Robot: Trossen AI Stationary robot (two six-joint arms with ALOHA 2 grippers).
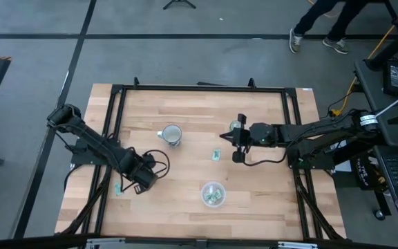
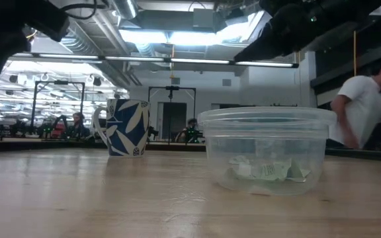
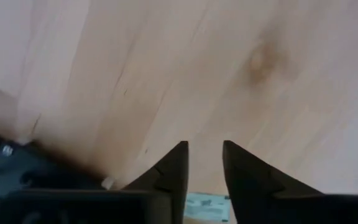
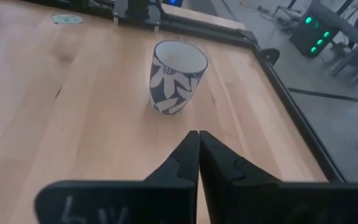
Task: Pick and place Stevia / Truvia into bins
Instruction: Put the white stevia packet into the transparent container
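A wide clear round container (image 1: pixel 213 194) (image 2: pixel 266 149) stands near the table's near edge and holds several green-and-white sachets (image 2: pixel 266 170). One loose sachet (image 1: pixel 215 154) lies flat mid-table. Another (image 1: pixel 119 188) (image 3: pixel 207 208) lies by the left edge. My left gripper (image 1: pixel 138 185) (image 3: pixel 204 144) is open, low over bare wood, just right of that sachet. My right gripper (image 1: pixel 224 137) (image 4: pixel 199 132) is shut, raised above the table right of centre, pointing at the mug. A small pale round thing, perhaps the glass cup (image 1: pixel 235 126), sits beside it.
A blue-and-white flowered mug (image 1: pixel 172 133) (image 2: pixel 124 127) (image 4: pixel 178 78) stands upright left of the right gripper. A black frame (image 1: pixel 199 88) borders the table. A person (image 2: pixel 366 106) is beyond the table's far side, towards the right.
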